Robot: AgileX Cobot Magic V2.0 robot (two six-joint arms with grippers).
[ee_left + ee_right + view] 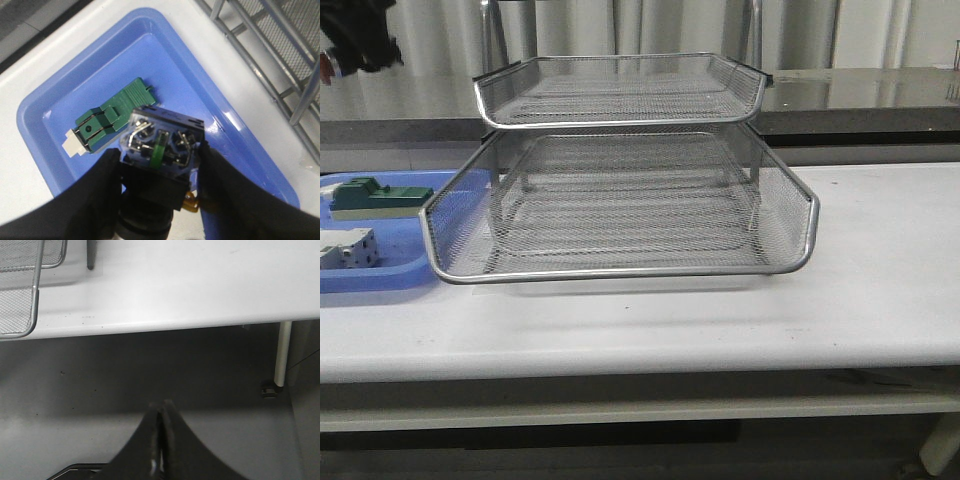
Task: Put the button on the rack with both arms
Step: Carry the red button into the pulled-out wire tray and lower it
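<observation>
Button (160, 145): clamped in left tool (159, 172), terminal end showing, held above the blue tray (45, 117) beside the green block (110, 120). Right tool (161, 440): fingers together, empty, off the worktop (880, 260) edge. Rack (620, 215): middle tier drawn forward. Advice: carry level, clear the rim, lower onto mesh
</observation>
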